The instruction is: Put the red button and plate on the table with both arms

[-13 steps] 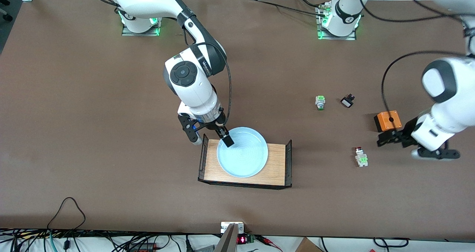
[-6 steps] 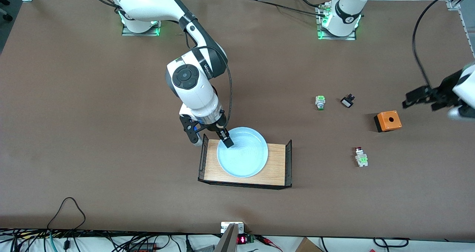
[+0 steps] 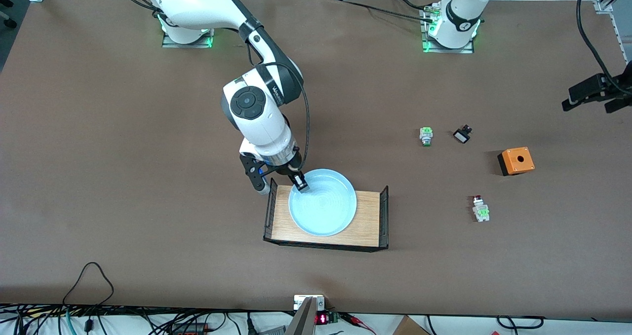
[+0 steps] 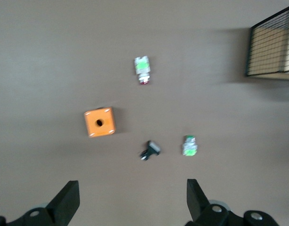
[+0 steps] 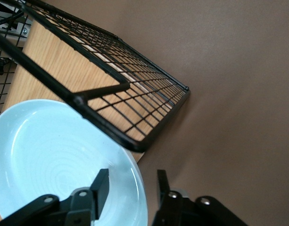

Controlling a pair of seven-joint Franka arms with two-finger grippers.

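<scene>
The pale blue plate [image 3: 323, 209] lies on a small light-wood platform [image 3: 369, 219] on the brown table [image 3: 123, 152]. My right gripper [image 3: 297, 181] is down at the plate's rim on the side toward the robots' bases. In the right wrist view its fingers [image 5: 101, 188] stand astride the rim of the plate [image 5: 45, 155], one inside and one outside, with a gap showing. The red button [image 3: 479, 207] lies on the table toward the left arm's end, also in the left wrist view [image 4: 142, 69]. My left gripper [image 3: 592, 102] is open and empty, high over the table's edge [image 4: 132, 202].
An orange box [image 3: 516, 160] with a hole, a green-capped switch [image 3: 426, 135] and a small black-and-white switch [image 3: 462, 135] lie farther from the front camera than the red button. The platform has black mesh ends [image 5: 111, 99]. Cables lie along the front edge.
My left gripper has risen from beside the orange box and red button and swung out to the table's edge. My right gripper has settled lower on the plate's rim and narrowed.
</scene>
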